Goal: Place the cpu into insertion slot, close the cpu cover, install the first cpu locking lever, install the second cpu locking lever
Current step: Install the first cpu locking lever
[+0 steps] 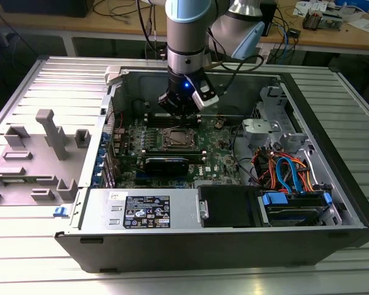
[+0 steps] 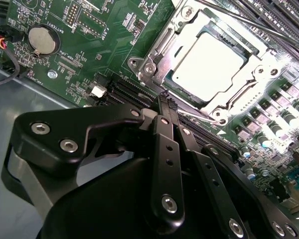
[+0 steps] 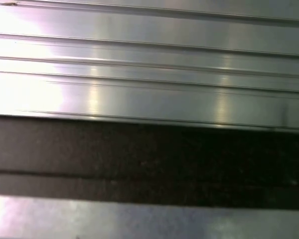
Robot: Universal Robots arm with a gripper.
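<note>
End effector (image 2: 165, 99), fingers pressed together and empty, hovers just beside the cover (image 2: 157, 50) closed over the chip (image 2: 207, 62); latching it probably needs steady, centred pressure.

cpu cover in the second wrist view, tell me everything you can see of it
The cpu cover is a thin, shiny silver metal frame with a large square window. It lies flat, closed down around the cpu, whose pale grey top shows through the window, on the green motherboard. Screw heads sit by its corners. The black gripper hangs close to one edge; contact cannot be told.
</note>
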